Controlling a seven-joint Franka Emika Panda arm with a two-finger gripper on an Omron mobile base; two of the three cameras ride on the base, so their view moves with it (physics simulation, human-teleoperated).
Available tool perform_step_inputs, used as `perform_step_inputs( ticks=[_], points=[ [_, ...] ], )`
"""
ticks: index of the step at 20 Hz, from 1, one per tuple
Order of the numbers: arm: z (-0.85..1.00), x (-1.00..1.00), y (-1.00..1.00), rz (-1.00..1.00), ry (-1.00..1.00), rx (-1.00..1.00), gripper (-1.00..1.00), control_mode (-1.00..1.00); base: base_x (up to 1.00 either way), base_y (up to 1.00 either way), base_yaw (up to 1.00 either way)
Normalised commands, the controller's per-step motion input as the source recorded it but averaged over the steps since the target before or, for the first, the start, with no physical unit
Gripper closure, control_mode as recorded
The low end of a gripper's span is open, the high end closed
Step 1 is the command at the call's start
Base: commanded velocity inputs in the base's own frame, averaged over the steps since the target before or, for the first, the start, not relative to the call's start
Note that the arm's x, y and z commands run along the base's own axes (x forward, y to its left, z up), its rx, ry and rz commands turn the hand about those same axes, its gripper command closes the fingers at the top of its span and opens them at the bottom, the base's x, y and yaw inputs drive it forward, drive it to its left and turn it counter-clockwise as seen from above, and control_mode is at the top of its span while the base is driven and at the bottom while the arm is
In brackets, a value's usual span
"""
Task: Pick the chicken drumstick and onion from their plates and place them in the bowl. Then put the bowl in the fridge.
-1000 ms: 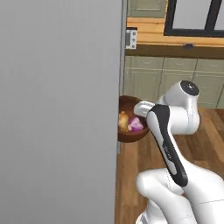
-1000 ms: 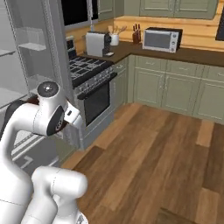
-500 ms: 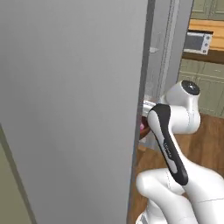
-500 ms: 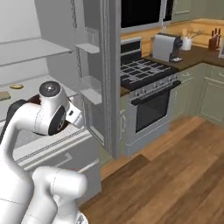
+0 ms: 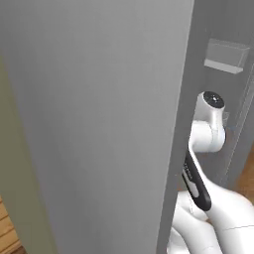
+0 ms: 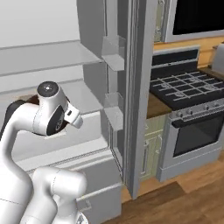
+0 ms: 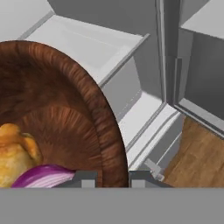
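Two foods, the chicken drumstick (image 7: 15, 153) and the onion (image 7: 41, 176), already lie in the bowl (image 7: 83, 109), so the last step is in hand: shelving the bowl in the fridge (image 6: 94, 52). The jaws of the gripper (image 7: 107, 178) are closed on the bowl's near rim, carrying it upright, mouth up, before the white shelves (image 7: 94, 48). Being round, it has no long axis. Judged next: reach farther in, lower level onto a shelf, then release.
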Motion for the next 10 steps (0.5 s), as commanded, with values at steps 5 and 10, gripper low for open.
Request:
perform_step_inputs(
  ticks=[5,10],
  points=[
    [0.0,0.0,0.0,0.0,0.0,0.0,1.0,1.0,0.44,-0.07,0.51],
    [0.0,0.0,0.0,0.0,0.0,0.0,1.0,1.0,0.19,-0.07,0.35]
  ],
)
